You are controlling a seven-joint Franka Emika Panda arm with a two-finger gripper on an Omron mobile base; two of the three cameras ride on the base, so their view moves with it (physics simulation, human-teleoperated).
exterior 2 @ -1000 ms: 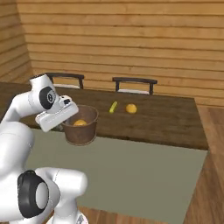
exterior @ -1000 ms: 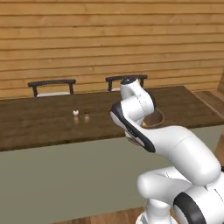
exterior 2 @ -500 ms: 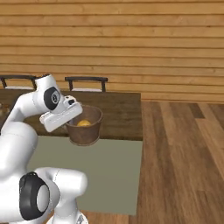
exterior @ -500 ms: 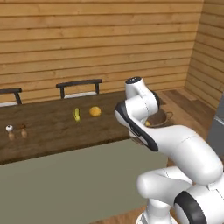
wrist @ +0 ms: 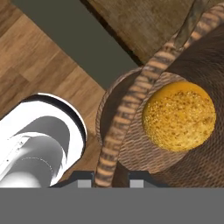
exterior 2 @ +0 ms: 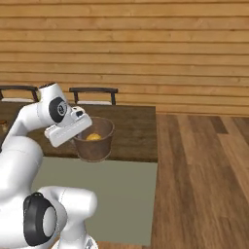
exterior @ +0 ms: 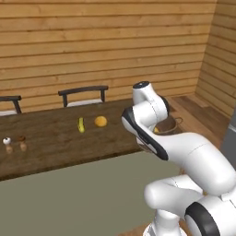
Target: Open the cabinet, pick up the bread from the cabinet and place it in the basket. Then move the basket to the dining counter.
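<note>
My gripper is shut on the rim of the brown woven basket, which hangs in the air. The yellow-orange bread lies on the basket's bottom. From the right base view the basket, with the bread inside, hangs at the gripper over the near edge of the dining counter, close to its right end. From the left, the basket peeks out behind my arm, beside the dining counter. The cabinet is at the right edge of the left base view.
On the counter lie a slim yellow piece, an orange fruit and two small shakers. Chairs stand behind it against the plank wall. Open wood floor stretches right of the counter's end.
Both base views have swung right along the counter, so its right end and the floor beyond now show. The basket with the bread stays in my shut gripper.
</note>
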